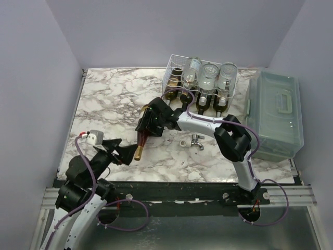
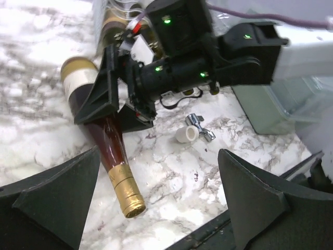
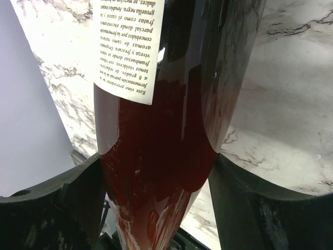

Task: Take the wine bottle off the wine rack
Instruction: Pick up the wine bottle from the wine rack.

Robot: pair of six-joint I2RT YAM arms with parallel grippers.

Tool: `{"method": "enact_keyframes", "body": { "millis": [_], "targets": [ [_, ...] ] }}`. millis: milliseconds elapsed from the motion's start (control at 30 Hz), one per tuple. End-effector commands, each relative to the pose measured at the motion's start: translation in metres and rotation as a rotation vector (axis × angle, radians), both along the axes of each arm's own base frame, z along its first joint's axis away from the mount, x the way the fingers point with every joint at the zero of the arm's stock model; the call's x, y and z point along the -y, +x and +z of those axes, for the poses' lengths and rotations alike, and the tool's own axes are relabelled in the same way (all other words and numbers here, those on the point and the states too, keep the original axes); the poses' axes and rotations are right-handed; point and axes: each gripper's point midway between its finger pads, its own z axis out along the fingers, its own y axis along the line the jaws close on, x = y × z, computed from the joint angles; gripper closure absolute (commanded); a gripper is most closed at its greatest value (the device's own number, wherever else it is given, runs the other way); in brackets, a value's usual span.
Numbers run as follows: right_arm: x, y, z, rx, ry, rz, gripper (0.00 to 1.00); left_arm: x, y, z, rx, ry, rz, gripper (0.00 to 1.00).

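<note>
The wine bottle [image 1: 140,143] is pinched around its dark body by the right claw [image 1: 150,124]. It is held low over the marble surface [image 1: 104,104], apart from the wine rack [image 1: 174,75]. Its gold-capped neck is pointed at the left claw [image 1: 120,152], which is spread wide and empty just beside the cap.

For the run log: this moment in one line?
right end effector: shut on dark red glass wine bottle | left end effector: open, empty | bottle: off white wire-grid wine rack
</note>
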Motion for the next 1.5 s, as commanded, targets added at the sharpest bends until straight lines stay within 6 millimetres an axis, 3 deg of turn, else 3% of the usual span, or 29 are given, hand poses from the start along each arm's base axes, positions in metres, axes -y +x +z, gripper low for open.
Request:
{"method": "enact_keyframes", "body": {
  "millis": [0, 67, 133, 333, 500, 567, 733, 833, 1167, 1333, 1467],
  "targets": [
    [-0.024, 0.01, 0.105, 0.08, 0.252, 0.015, 0.75, 0.011, -0.03, 0.035, 0.438, 0.125, -0.2, 0.04],
    [-0.024, 0.013, 0.106, 0.072, 0.26, 0.014, 0.76, 0.014, -0.038, 0.039, 0.585, 0.212, -0.25, 0.03],
    [-0.023, 0.016, 0.108, 0.064, 0.266, 0.009, 0.76, 0.018, -0.039, 0.03, 0.697, 0.351, -0.304, 0.02],
    [-0.021, 0.021, 0.113, 0.054, 0.283, 0.002, 0.76, 0.021, -0.029, -0.004, 0.795, 0.683, -0.423, 0.02],
    [-0.02, 0.023, 0.114, 0.05, 0.289, 0.001, 0.76, 0.026, -0.041, 0.0, 0.917, 0.749, -0.492, 0.01],
    [-0.02, 0.023, 0.115, 0.045, 0.293, 0.003, 0.76, 0.031, -0.045, -0.005, 0.915, 0.737, -0.541, 0.02],
    [-0.019, 0.022, 0.119, 0.043, 0.301, 0.004, 0.76, 0.03, -0.034, -0.051, 0.8, 0.828, -0.615, 0.05],
    [-0.017, 0.022, 0.12, 0.041, 0.308, 0.007, 0.76, 0.025, -0.024, -0.051, 0.823, 0.898, -0.584, 0.08],
    [-0.016, 0.025, 0.122, 0.035, 0.316, 0.004, 0.76, 0.026, -0.002, -0.084, 0.745, 1.036, -0.681, 0.16],
    [-0.019, 0.025, 0.119, 0.023, 0.319, 0.01, 0.76, 0.03, 0.001, -0.094, 0.742, 1.041, -0.698, 0.3],
    [-0.02, 0.024, 0.118, 0.015, 0.323, 0.013, 0.76, 0.032, 0.006, -0.1, 0.752, 1.053, -0.691, 0.33]
  ]
}}
